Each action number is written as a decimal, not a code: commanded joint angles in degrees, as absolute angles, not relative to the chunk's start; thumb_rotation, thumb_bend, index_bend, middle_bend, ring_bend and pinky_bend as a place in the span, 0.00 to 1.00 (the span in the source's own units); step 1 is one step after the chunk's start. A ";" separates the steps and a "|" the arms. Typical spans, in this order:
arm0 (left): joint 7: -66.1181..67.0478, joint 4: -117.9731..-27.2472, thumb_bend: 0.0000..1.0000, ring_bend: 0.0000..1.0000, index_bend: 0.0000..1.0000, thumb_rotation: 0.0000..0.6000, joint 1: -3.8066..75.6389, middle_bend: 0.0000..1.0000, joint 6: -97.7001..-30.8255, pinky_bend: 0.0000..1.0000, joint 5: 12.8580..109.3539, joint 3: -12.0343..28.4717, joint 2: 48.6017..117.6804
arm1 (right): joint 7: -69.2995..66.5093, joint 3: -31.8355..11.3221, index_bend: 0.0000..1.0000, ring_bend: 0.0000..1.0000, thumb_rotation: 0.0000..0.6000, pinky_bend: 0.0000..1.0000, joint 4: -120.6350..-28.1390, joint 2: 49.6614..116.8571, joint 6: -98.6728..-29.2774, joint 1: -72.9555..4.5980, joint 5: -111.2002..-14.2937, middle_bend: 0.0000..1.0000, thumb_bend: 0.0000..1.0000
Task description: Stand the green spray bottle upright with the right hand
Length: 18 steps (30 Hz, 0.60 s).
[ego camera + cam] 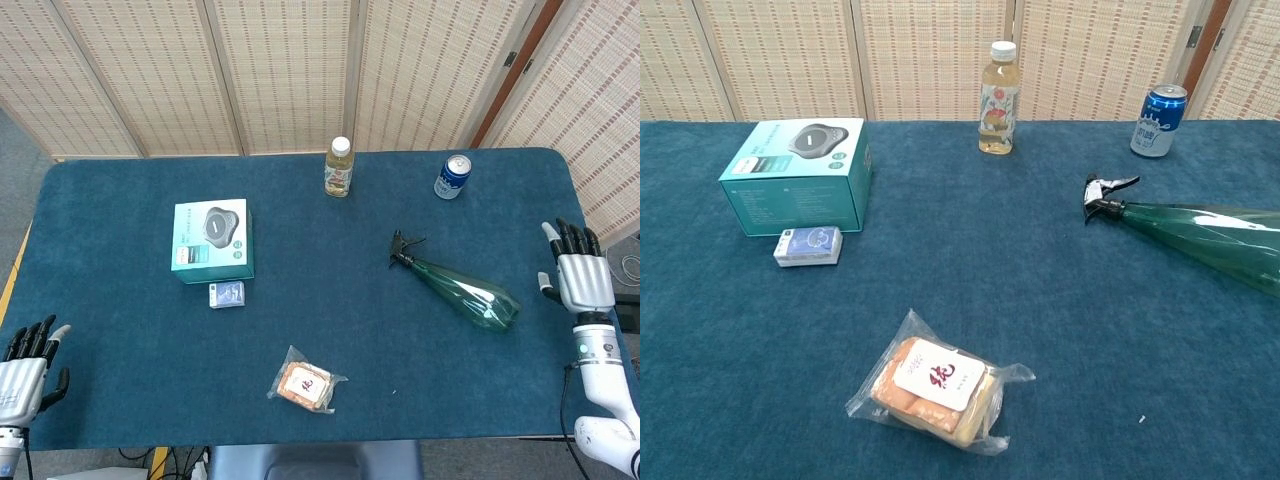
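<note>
The green spray bottle [460,292] lies on its side on the blue table, black trigger head toward the upper left and wide base toward the lower right. In the chest view the green spray bottle [1205,235] runs off the right edge. My right hand [576,276] hovers at the table's right edge, fingers spread and empty, well apart from the bottle's base. My left hand [25,359] sits at the table's front left corner, fingers apart, holding nothing. Neither hand shows in the chest view.
A teal box [211,239] and a small card pack [226,294] lie at the left. A wrapped snack [304,381] rests near the front edge. At the back stand a tea bottle [339,167] and a blue can [452,176].
</note>
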<state>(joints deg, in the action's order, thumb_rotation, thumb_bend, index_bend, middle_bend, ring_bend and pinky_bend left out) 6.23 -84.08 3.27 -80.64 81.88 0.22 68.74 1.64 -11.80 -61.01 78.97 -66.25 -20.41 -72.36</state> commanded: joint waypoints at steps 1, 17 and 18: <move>6.35 -84.20 0.53 0.00 0.11 1.00 3.27 0.00 -80.87 0.00 82.06 0.28 68.42 | 4.81 -13.06 0.00 0.00 1.00 0.03 -72.86 74.48 -69.16 -20.21 -72.55 0.00 0.34; 0.09 -79.32 0.53 0.00 0.11 1.00 3.35 0.00 -80.98 0.00 84.49 -0.58 67.93 | 46.12 -11.55 0.00 0.00 1.00 0.03 -100.43 75.11 -78.82 -20.94 -66.93 0.04 0.33; -0.42 -78.66 0.53 0.00 0.11 1.00 3.35 0.00 -80.77 0.00 84.63 -0.78 68.04 | 47.27 -11.57 0.00 0.00 1.00 0.03 -100.29 76.17 -78.89 -21.27 -66.18 0.04 0.33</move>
<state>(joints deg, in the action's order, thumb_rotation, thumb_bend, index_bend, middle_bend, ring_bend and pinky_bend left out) 0.44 -79.59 3.37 -80.95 84.21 -0.42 67.85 43.68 -11.72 -98.38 73.65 -77.57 -20.32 -68.65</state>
